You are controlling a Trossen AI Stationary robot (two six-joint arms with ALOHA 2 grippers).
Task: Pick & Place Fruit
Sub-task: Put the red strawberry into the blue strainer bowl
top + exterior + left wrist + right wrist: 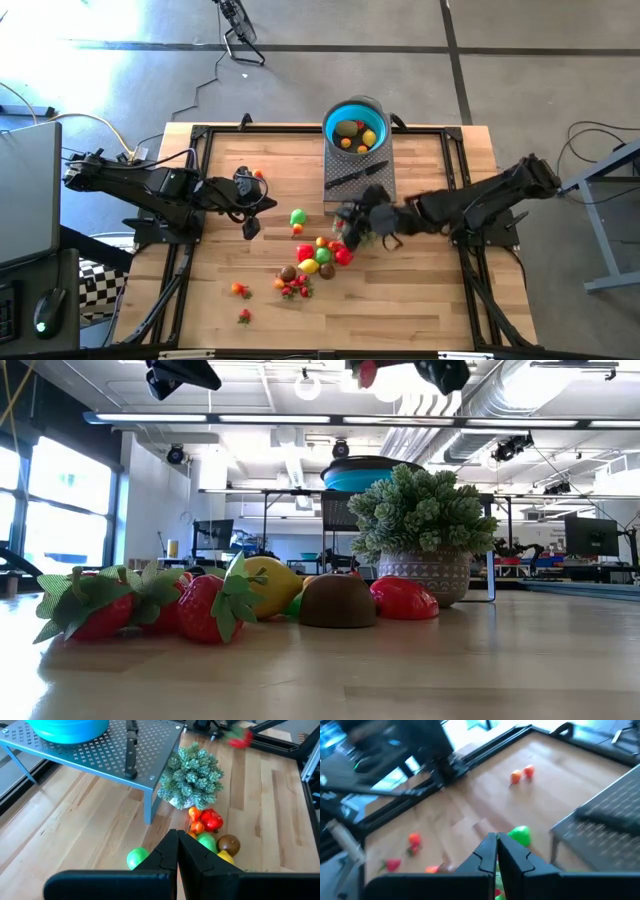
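Fruit [318, 256] beneath closed right gripper [352, 228]

A wooden table [420, 290] is filling the middle of the high view. At its upper centre a perforated metal rack [385, 160] is standing, with a bowl [333, 112] sitting on its upper part and holding a few fruits [349, 129]. A knife [352, 177] is lying on the rack just below the bowl. Below the rack, a potted plant [355, 222] is standing on the table. A cluster of fruit [322, 254] is lying just below and left of the plant, and strawberries [296, 287] are resting at its lower left. A green fruit [298, 216] is sitting left of the plant. Two small fruits [258, 174] are lying farther up and left; two more [241, 291] are lying toward the lower left.
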